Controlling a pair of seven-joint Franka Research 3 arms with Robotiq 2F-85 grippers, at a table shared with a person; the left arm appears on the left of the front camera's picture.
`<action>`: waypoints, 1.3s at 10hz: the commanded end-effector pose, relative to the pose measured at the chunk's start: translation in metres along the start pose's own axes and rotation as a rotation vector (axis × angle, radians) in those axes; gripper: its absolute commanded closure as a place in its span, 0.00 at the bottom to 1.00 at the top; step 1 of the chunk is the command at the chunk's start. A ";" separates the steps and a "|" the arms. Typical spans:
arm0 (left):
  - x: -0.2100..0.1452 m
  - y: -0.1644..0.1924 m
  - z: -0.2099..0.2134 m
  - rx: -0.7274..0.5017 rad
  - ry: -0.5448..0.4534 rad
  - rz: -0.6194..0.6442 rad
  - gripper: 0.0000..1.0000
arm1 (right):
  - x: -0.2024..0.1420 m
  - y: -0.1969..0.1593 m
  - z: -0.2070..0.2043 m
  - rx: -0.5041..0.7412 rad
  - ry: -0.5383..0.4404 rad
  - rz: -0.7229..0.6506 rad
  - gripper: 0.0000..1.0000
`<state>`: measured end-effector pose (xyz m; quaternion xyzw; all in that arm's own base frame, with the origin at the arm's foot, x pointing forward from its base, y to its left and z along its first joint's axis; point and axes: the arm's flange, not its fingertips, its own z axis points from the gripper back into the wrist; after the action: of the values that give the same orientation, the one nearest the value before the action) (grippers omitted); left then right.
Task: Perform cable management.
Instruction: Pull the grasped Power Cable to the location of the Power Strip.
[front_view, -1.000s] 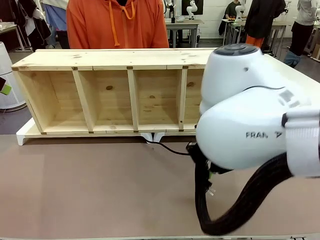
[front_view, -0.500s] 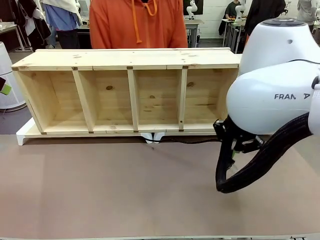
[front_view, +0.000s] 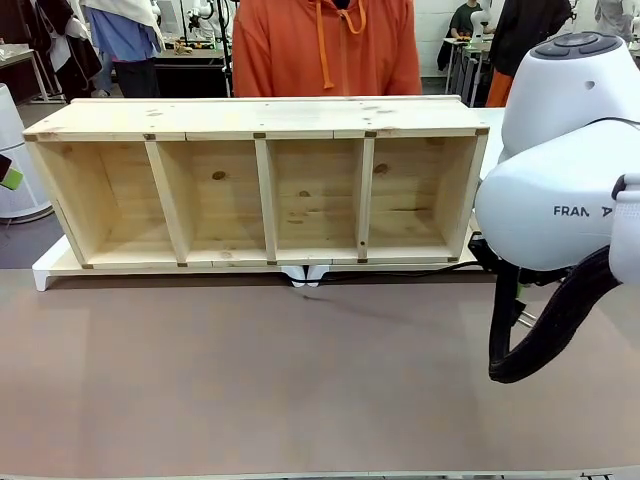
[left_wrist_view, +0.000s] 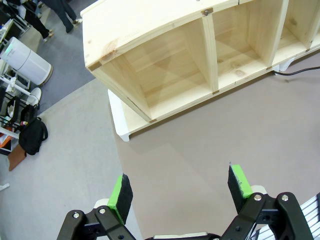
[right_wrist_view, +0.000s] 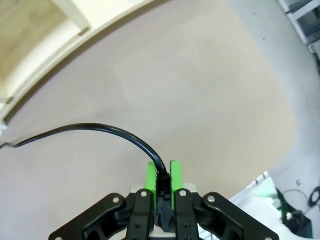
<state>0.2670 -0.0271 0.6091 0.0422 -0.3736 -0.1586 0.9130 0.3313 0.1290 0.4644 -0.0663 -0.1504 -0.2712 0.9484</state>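
The right gripper (right_wrist_view: 163, 174) is clenched on the cable (right_wrist_view: 105, 129). Its green pads (right_wrist_view: 151, 175) pinch the black cord's end between them, and the cord stands straight up out of the grip. Just above the pads the cable bends over in a smooth curve. It then runs low across the brown table (right_wrist_view: 200, 75) toward the foot of the wooden shelf (right_wrist_view: 75, 30).

The left gripper (left_wrist_view: 181, 187) hangs with its jaws spread wide and nothing between them. It is above the table near its edge, with the shelf's end compartment ahead of it. A short stretch of the cable shows on the table by the shelf's front in this view.

From the front, the right arm (front_view: 560, 190) takes up the right side, and its thick braided hose (front_view: 540, 330) loops beneath it. The cable lies along the shelf's front foot, from about the middle of the shelf to where it passes behind the arm. The shelf has four open compartments facing the robot and rests on a white base (front_view: 45, 272). Behind it stands a person (front_view: 320, 45) in an orange hoodie.
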 end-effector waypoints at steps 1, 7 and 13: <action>0.000 0.000 0.000 0.003 0.000 -0.001 0.00 | -0.006 -0.020 -0.008 -0.045 -0.041 -0.007 0.86; 0.000 0.000 0.000 0.003 0.000 -0.001 0.00 | 0.003 -0.003 -0.001 -0.016 -0.013 0.000 0.86; 0.000 0.000 0.000 0.003 0.000 -0.001 0.00 | 0.075 -0.060 -0.015 -0.024 -0.099 0.044 0.86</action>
<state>0.2670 -0.0270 0.6091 0.0421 -0.3736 -0.1586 0.9130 0.3582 0.0516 0.4769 -0.1020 -0.1857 -0.2598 0.9421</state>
